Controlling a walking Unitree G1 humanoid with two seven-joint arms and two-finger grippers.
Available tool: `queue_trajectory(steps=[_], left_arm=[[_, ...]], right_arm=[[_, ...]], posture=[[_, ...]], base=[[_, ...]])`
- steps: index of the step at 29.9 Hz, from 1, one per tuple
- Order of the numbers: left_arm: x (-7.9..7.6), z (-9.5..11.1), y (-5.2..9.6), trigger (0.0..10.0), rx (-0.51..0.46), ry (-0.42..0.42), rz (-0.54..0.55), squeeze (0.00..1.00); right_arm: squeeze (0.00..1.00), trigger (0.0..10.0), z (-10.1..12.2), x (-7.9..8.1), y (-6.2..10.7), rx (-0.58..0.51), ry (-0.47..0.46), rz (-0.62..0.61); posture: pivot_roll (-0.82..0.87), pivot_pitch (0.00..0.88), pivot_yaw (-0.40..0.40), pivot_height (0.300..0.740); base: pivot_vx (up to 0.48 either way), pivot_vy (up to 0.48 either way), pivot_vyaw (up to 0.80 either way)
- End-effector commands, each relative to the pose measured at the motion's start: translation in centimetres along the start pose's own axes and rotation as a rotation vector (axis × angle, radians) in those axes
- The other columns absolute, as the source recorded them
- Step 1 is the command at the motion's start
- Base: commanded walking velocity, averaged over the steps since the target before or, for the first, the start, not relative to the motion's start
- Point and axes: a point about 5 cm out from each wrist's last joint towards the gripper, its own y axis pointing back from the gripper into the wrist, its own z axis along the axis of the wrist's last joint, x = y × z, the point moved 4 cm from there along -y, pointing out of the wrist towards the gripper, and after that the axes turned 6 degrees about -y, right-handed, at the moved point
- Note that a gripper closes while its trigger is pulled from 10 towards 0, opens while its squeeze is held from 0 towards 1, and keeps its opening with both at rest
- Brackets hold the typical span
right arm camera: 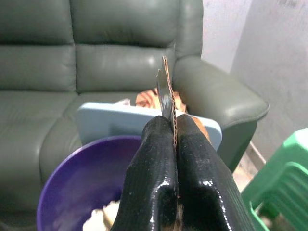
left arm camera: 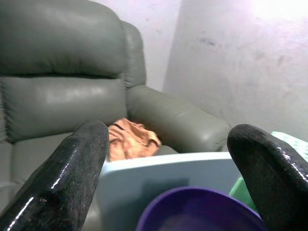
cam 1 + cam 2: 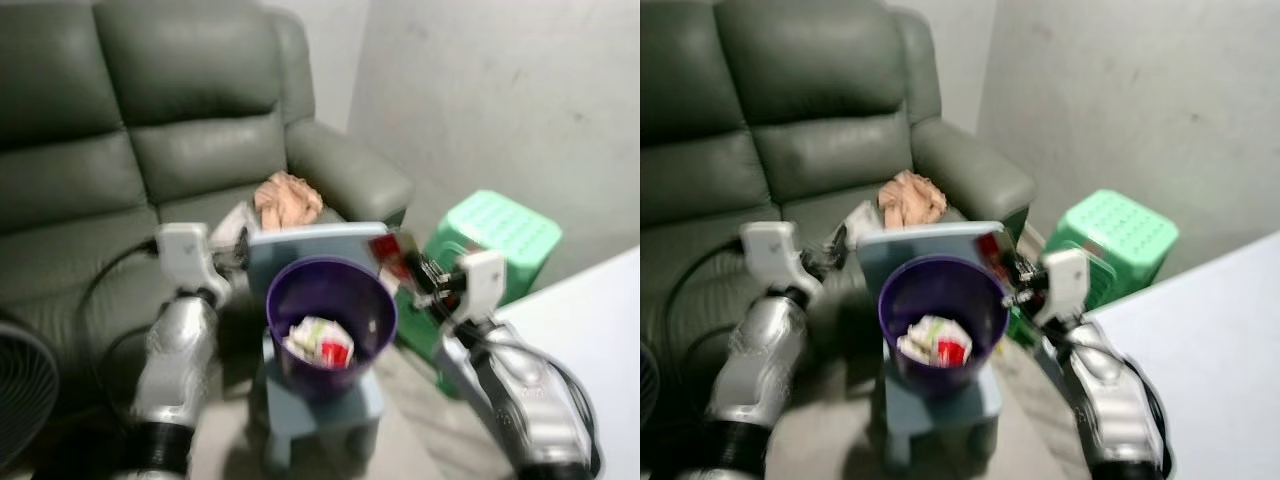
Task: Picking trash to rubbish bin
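Over round purple bin [image 3: 331,312], right end effector [image 1: 173,126] pinches thin flat wrapper [image 1: 166,94]; left end effector [image 2: 168,159] spread wide, empty.

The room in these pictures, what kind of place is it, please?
Most likely a living room in a home. A grey-green leather sofa stands against a plain wall, an orange cloth lies on its seat, and a green plastic stool and a purple rubbish bin on a small blue chair stand before it.

You see a small light-blue plastic stool [image 3: 315,400] carrying a round purple plastic bin [image 3: 330,305]. A crumpled peach cloth [image 3: 287,198] lies on the grey-green leather sofa [image 3: 150,130].
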Motion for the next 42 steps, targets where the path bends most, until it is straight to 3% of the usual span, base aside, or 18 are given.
queue_trajectory(steps=[1,7,8,14,19,24,29,30,31,32,37,42], left_arm=[[-0.4,0.2,0.7,10.0,-0.011,-0.006,-0.028,0.00],[-4.6,-0.6,2.9,10.0,-0.008,-0.009,-0.151,0.00],[-4.6,-0.6,2.9,10.0,-0.008,-0.009,-0.151,0.00],[-9.3,-0.6,6.0,10.0,-0.029,-0.050,-0.312,0.00],[-10.7,-1.0,8.4,10.0,-0.006,-0.081,-0.375,0.00],[-10.9,-0.8,10.2,10.0,0.020,-0.072,-0.374,0.00],[-10.7,-0.7,10.9,10.0,0.033,-0.073,-0.361,0.00],[-10.8,-0.6,11.0,10.0,0.036,-0.074,-0.361,0.00],[-10.8,-0.6,11.1,10.0,0.037,-0.074,-0.361,0.00],[-10.8,-0.6,11.1,10.0,0.039,-0.075,-0.362,0.00],[-10.7,-0.4,10.9,10.0,0.041,-0.083,-0.351,0.00],[-10.3,-0.2,10.5,10.0,0.034,-0.086,-0.332,0.00]], right_arm=[[0.00,10.0,0.2,0.3,-1.3,0.031,0.030,0.024],[0.00,10.0,-0.4,0.2,-3.4,0.109,0.054,0.066],[0.00,10.0,-0.4,0.2,-3.4,0.109,0.054,0.066],[0.00,10.0,-1.2,0.5,-5.2,0.195,0.107,0.112],[0.00,10.0,-1.7,1.1,-6.5,0.226,0.105,0.122],[0.00,10.0,-1.8,2.0,-8.1,0.242,0.075,0.089],[0.00,10.0,-1.7,3.5,-9.0,0.243,0.043,0.122],[0.28,10.0,-1.7,3.8,-9.2,0.240,0.035,0.128],[0.28,10.0,-1.6,3.9,-9.2,0.239,0.029,0.131],[1.00,10.0,-1.6,4.1,-9.3,0.238,0.014,0.136],[1.00,10.0,-0.9,5.3,-10.0,0.213,-0.015,0.170],[1.00,10.0,-0.3,5.4,-10.3,0.189,-0.037,0.180]], posture=[[0.06,0.000,-0.131,0.740],[0.07,0.004,-0.168,0.740],[0.07,0.004,-0.168,0.740],[0.10,0.081,-0.210,0.740],[0.11,0.130,-0.216,0.740],[0.13,0.170,-0.215,0.740],[0.13,0.185,-0.214,0.740],[0.13,0.192,-0.213,0.740],[0.13,0.192,-0.213,0.740],[0.13,0.192,-0.214,0.740],[0.13,0.191,-0.216,0.740],[0.13,0.189,-0.218,0.740]], base=[[0.000,0.000,0.00],[0.000,0.000,0.00],[0.000,0.000,0.00],[0.000,0.000,0.00],[0.000,0.000,0.00],[0.000,0.000,0.00],[0.000,0.000,0.00],[0.000,0.000,0.00],[0.000,0.000,0.00],[0.000,0.000,0.00],[0.000,0.000,0.00],[0.000,0.000,0.00]])
